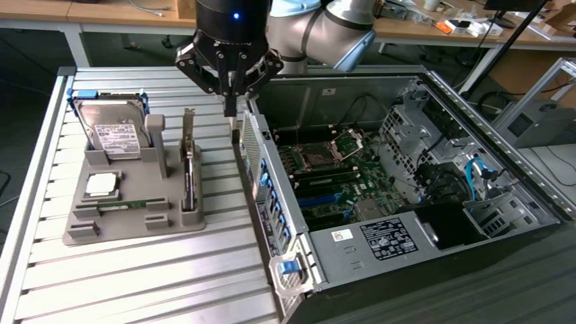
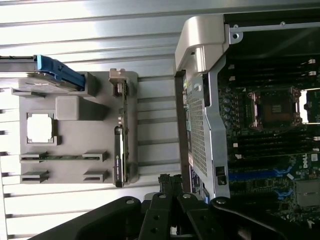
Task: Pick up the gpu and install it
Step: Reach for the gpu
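end effector: clenched, grasping nothing; poised over the gap between holder and case, just beside the case's rear wall.
gpu: standing on edge in the holder's slot nearest the case (silver bracket at the far end in the exterior view); near the end effector, not touching it.
holder: grey moulded tray on the worktop, at the exterior view's left of the case.
drive: propped at a slant at the holder's far end, white label outward, blue rails on its sides.
processor: lying flat in a square recess at mid-holder.
memory stick: set on edge in a low slot toward the holder's near end.
case: lying on its side, lid off, interior open upward.
motherboard: exposed on the case floor, blue slots near its rear wall.
worktop: ribbed metal slats, carrying holder and case.
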